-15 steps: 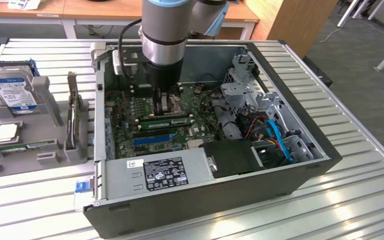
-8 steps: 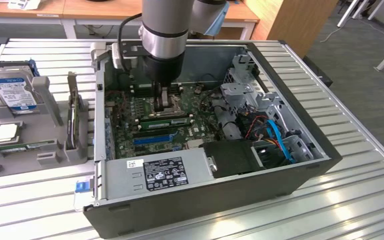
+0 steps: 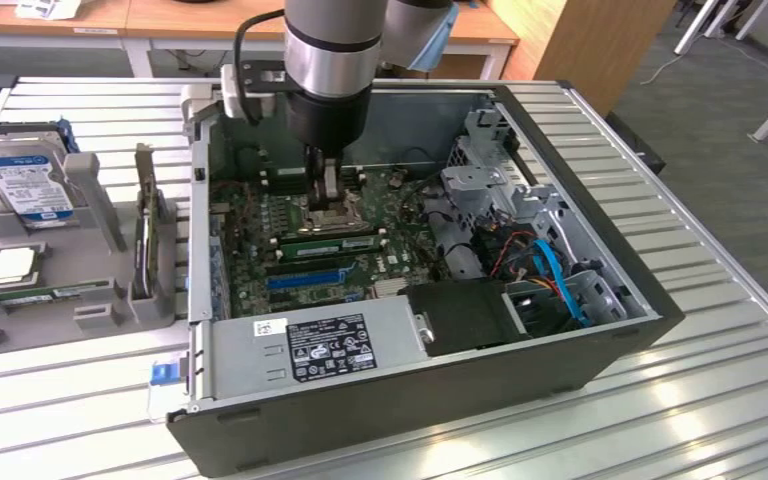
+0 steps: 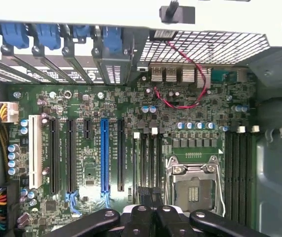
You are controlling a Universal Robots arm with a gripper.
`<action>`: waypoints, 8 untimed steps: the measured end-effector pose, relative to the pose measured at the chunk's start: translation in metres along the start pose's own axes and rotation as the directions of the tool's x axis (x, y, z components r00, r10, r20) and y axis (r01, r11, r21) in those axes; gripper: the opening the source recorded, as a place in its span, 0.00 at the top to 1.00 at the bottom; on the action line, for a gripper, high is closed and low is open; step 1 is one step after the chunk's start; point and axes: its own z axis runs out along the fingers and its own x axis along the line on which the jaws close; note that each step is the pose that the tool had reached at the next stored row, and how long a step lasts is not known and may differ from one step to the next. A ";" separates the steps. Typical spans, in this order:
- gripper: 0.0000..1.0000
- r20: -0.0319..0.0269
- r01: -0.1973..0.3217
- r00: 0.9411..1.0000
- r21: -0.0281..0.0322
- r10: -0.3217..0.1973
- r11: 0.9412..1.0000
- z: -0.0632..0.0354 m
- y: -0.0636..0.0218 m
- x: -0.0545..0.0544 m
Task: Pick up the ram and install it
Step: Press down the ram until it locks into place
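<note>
Presently we note gripper (image 4: 151, 193) closed, fingertips down at memory slots (image 4: 149, 163) beside socket (image 4: 194, 185); ram (image 3: 328, 241) seated on motherboard (image 4: 81, 106).

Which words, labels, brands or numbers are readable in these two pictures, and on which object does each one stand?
No text can be read with certainty.
Power supply label: white print on black, too small to read.
White sticker beside it: unreadable.
Hard drive label: blue and white, print blurred.
Motherboard markings beside the slots: too small to read.
</note>
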 end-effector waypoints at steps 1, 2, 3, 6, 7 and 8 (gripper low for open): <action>0.90 0.001 0.000 1.000 -0.001 0.000 1.000 -0.0013 0.0000 0.000; 0.90 0.002 0.000 1.000 -0.001 0.000 1.000 -0.0027 -0.0001 0.000; 0.90 0.004 0.000 1.000 -0.002 0.000 1.000 -0.0041 0.0000 0.000; 0.90 0.007 0.000 1.000 -0.004 0.000 1.000 -0.0075 -0.0001 0.000; 0.90 0.009 0.000 1.000 -0.004 0.000 1.000 -0.0079 0.0000 0.000; 0.90 0.010 0.000 1.000 -0.004 0.000 1.000 -0.0079 0.0000 0.000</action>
